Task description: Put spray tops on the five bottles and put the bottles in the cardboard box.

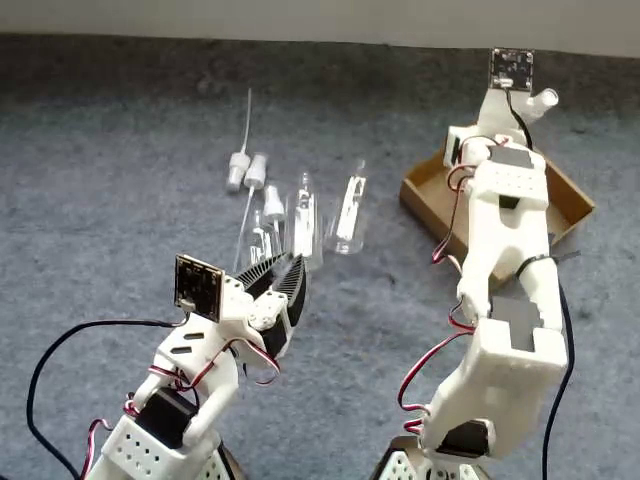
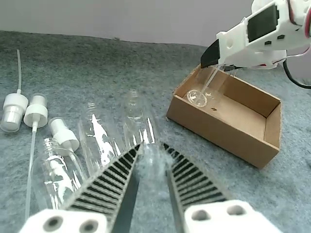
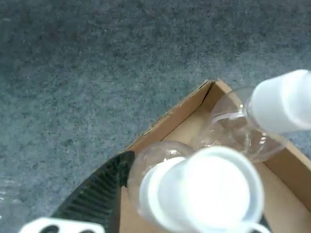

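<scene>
Several clear bottles lie on the grey carpet, among them a middle bottle [image 1: 305, 215] [image 2: 140, 121] and one bottle [image 1: 350, 212] nearer the box. Loose white spray tops [image 1: 246, 168] [image 2: 24, 110] lie beside them. My left gripper [image 1: 280, 278] [image 2: 151, 150] is open, its fingertips on either side of the middle bottle's near end. My right gripper [image 2: 214, 63] [image 3: 146, 174] hangs over the cardboard box [image 1: 425, 195] [image 2: 218, 136] [image 3: 170, 121], shut on a capped bottle [image 3: 209, 194] [image 2: 201, 92]. Another capped bottle [image 3: 279, 104] lies inside the box.
The box stands at the back right, under the right arm [image 1: 505, 250]. A long dip tube [image 1: 247, 110] sticks out from the spray tops toward the back. Open carpet lies to the left and in front of the bottles.
</scene>
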You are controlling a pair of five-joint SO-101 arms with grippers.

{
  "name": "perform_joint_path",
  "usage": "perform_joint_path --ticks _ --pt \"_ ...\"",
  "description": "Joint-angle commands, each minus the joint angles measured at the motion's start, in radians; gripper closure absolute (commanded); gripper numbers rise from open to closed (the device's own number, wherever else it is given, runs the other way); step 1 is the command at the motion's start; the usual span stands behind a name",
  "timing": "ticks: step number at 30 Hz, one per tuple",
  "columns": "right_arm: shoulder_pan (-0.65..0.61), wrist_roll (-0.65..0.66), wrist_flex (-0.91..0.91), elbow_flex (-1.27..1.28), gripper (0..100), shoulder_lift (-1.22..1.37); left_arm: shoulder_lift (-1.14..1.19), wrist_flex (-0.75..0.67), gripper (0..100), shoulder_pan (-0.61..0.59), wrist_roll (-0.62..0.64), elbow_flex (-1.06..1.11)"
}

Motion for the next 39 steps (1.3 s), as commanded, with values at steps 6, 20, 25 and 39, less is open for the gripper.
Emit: perform_joint_path --ticks 6,20,25,39 --pt "0.01 0.011 0.004 -0.088 86.4 0.012 -0.008 0.002 99 -0.016 0.003 0.021" --pt "0.002 0.127 0.005 -0.087 86.4 0.007 -0.008 0.002 99 -0.016 0.003 0.021" --pt "-0.007 0.124 0.122 -0.091 86.4 0.007 -0.008 0.002 99 -0.016 0.003 0.021" --pt "-0.062 0.123 0.171 -0.139 86.4 0.008 -0.008 0.002 99 -0.016 0.003 0.021"
